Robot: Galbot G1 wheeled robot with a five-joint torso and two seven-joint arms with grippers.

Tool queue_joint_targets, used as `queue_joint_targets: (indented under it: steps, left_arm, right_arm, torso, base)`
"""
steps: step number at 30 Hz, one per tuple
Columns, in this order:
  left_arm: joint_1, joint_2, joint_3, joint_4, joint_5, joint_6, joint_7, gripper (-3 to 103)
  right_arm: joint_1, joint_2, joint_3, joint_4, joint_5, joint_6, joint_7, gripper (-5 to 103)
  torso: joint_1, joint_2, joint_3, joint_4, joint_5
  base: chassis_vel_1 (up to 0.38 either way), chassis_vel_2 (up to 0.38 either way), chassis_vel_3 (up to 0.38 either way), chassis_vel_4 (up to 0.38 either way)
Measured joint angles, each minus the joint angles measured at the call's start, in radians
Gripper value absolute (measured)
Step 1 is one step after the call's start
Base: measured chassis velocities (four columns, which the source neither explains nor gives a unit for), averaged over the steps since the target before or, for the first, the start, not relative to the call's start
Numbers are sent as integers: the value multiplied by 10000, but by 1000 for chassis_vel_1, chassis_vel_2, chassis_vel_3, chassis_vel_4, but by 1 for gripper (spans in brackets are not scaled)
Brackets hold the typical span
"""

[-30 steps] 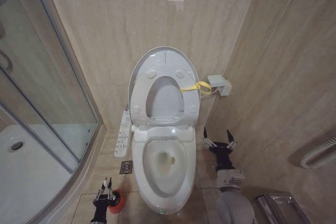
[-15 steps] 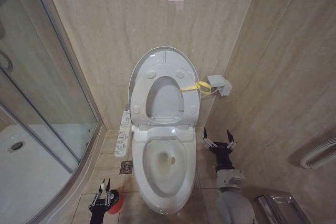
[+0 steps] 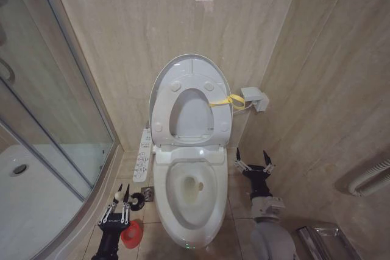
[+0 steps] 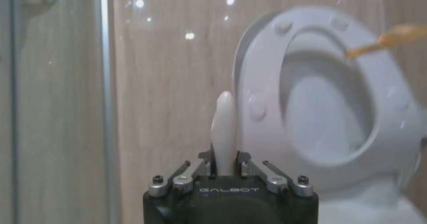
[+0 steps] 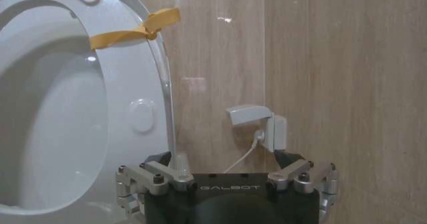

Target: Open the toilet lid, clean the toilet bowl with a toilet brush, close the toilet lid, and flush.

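Toilet brush (image 3: 126,198) clamped in left end effector (image 3: 120,200) (above red holder (image 3: 131,234)), right end effector (image 3: 251,158) wide.

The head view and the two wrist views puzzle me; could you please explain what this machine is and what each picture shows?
This is a wheeled robot with two arms, each ending in a pincer. The wide picture comes from a camera on its head, looking down at a toilet in a tiled corner. The other two come from cameras on its wrists, each looking out over that arm's own pincer.

The lid and the seat stand raised against the wall, so the bowl is open.

The left pincer is shut on the white handle of the brush, low on the bowl's left side. A red holder sits on the floor there.

The right pincer is open and holds nothing, on the bowl's right side.
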Motion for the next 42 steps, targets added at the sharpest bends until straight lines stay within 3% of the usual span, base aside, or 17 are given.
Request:
queue_joint_targets:
  steps: [4,8,13,14,17,19,20,21,25,30,33,42]
  left_arm:
    - [-285,136,573,-1204,-133,573,10,20]
    - [-922,265,952,-1692,-456,1146,55,20]
    - [-1768,448,1321,-1690,-1176,1704,205,20]
    - [-2408,529,1562,-1392,-1486,1932,232,20]
    - [-2747,559,1708,-1168,-1591,1994,241,20]
    - [-3531,655,2204,-376,-1766,1977,257,20]
    - [-4211,789,2818,575,-1865,1819,309,20]
    - [-4211,789,2818,575,-1865,1819,309,20]
    - [-5615,814,3847,2406,-2193,1703,443,20]
    - [-6434,676,4362,3651,-2196,1611,440,20]
    - [-7465,479,4848,4997,-2326,1509,559,20]
    - [-8453,122,5710,6307,-2384,1306,924,20]
  right_arm:
    - [0,0,0,0,0,0,0,100]
    - [0,0,0,0,0,0,0,100]
    - [0,0,-1,0,0,0,0,100]
    - [0,0,0,0,0,0,0,100]
    - [0,0,0,0,0,0,0,100]
    - [1,0,-1,0,0,0,0,100]
    - [2,0,0,0,0,1,0,100]
    - [2,0,0,0,0,1,0,100]
    - [0,0,0,0,0,0,-1,100]
    - [0,0,0,0,0,0,0,100]
    - [1,0,0,0,0,0,-1,100]
    - [0,0,0,0,0,0,0,100]
  torso:
    - [0,0,0,-1,0]
    - [0,0,0,0,-1]
    - [0,0,1,0,0]
    - [0,0,0,-3,0]
    - [0,0,1,-1,-1]
    - [1,-1,1,-4,-1]
    - [2,-1,2,1,1]
    - [2,-1,2,1,1]
    - [2,-1,2,-2,-2]
    - [2,-1,2,1,-2]
    - [2,-1,1,-2,-1]
    - [0,-1,0,-1,0]
  base:
    - [0,0,0,0]
    - [0,0,0,0]
    - [0,0,0,0]
    - [0,0,0,0]
    - [0,0,0,0]
    - [0,0,0,0]
    - [0,0,0,0]
    - [0,0,0,0]
    - [0,0,0,0]
    - [0,0,0,0]
    - [0,0,0,0]
    - [0,0,0,0]
